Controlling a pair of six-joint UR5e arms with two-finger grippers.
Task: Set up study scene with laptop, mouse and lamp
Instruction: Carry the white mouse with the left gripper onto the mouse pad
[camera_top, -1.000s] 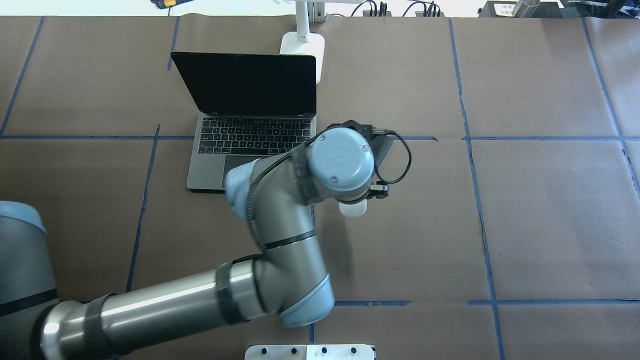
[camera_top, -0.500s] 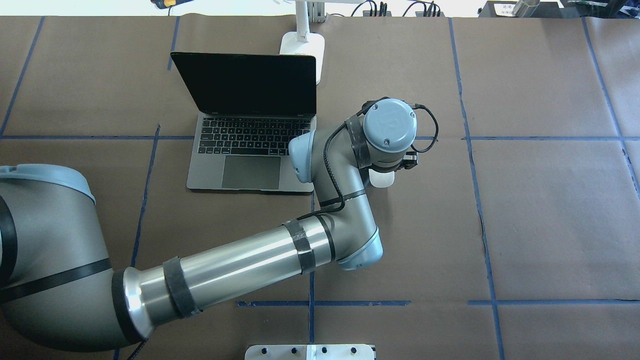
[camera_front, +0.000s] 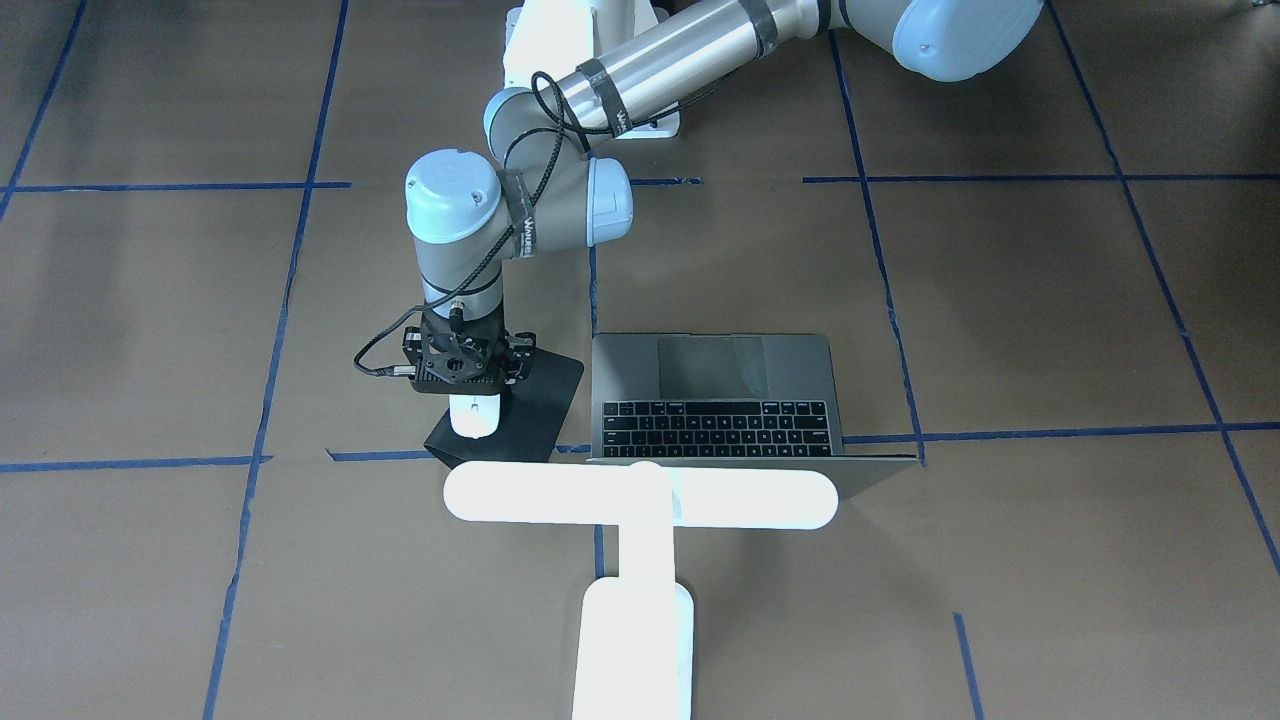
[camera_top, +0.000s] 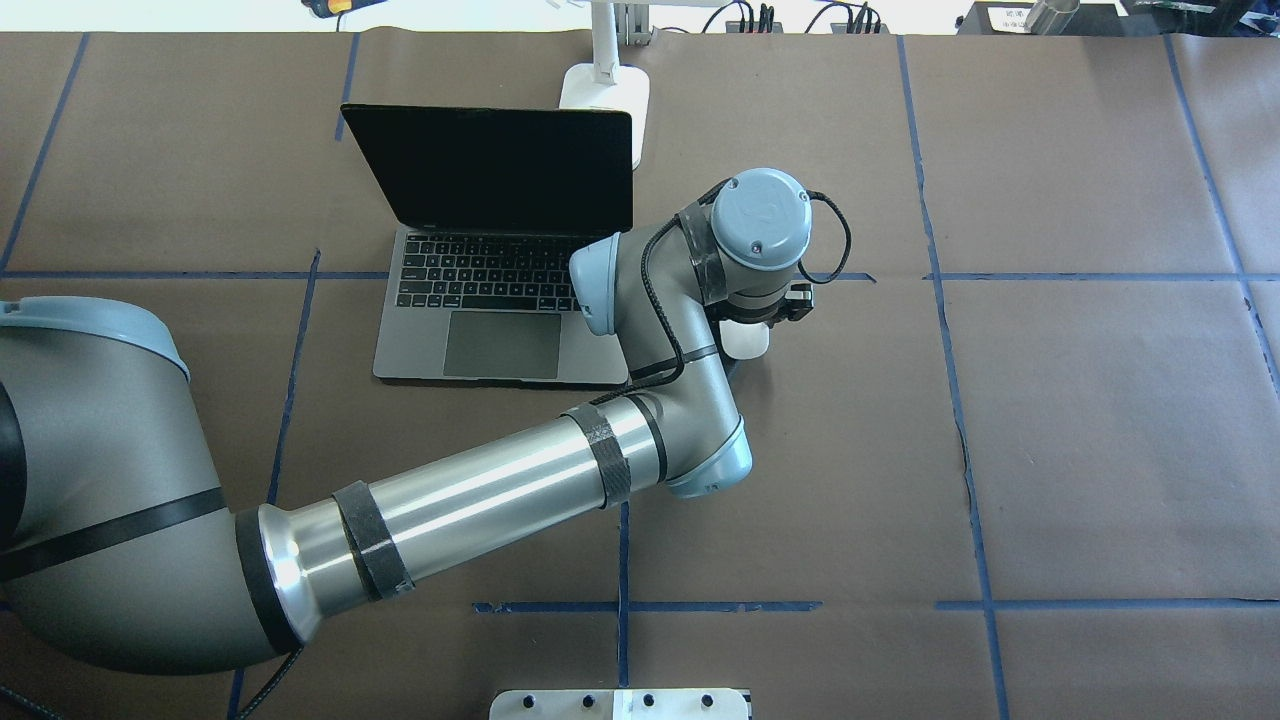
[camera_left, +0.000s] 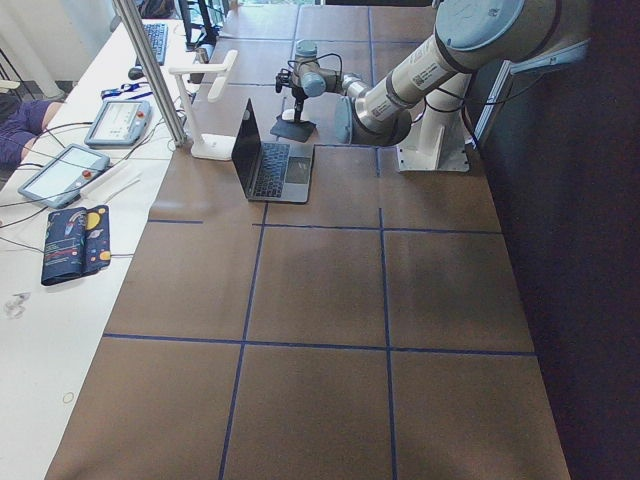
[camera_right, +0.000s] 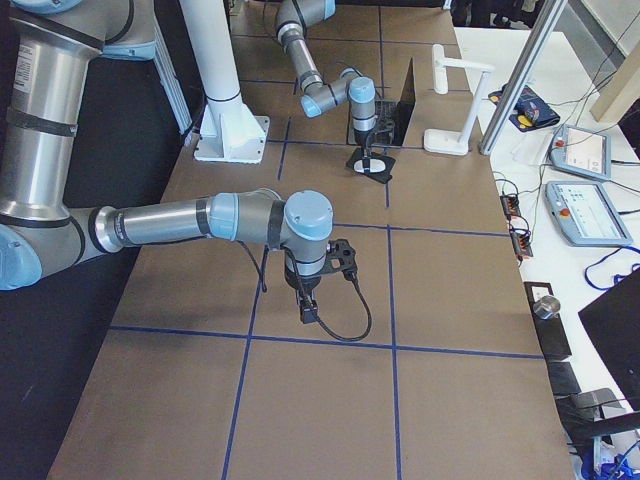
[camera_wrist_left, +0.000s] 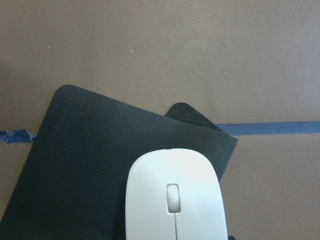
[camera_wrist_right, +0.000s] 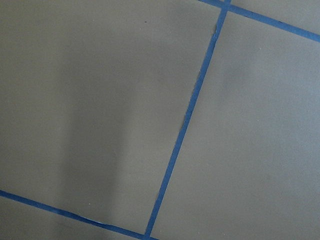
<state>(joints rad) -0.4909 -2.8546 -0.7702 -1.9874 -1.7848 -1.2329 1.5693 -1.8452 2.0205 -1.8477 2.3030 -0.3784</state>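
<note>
The open grey laptop (camera_top: 470, 320) stands on the brown table, with its screen toward the far edge. The white T-shaped lamp (camera_front: 640, 497) stands behind it; its base also shows in the overhead view (camera_top: 605, 92). My left gripper (camera_front: 462, 385) points down, shut on the white mouse (camera_front: 473, 415). It holds the mouse over the black mouse pad (camera_front: 535, 395), beside the laptop. In the left wrist view the mouse (camera_wrist_left: 172, 200) is over the pad (camera_wrist_left: 85, 165). I cannot tell if they touch. My right gripper (camera_right: 305, 308) hangs over bare table, and I cannot tell its state.
The white arm pedestal (camera_top: 620, 703) is at the near table edge. Blue tape lines (camera_top: 940, 300) divide the brown paper into squares. A side bench with tablets (camera_left: 62, 172) runs along the far side, behind the lamp.
My left arm has carried the mouse away from the robot, toward the far side, to a spot over the mouse pad beside the laptop. The laptop and lamp have not moved.
</note>
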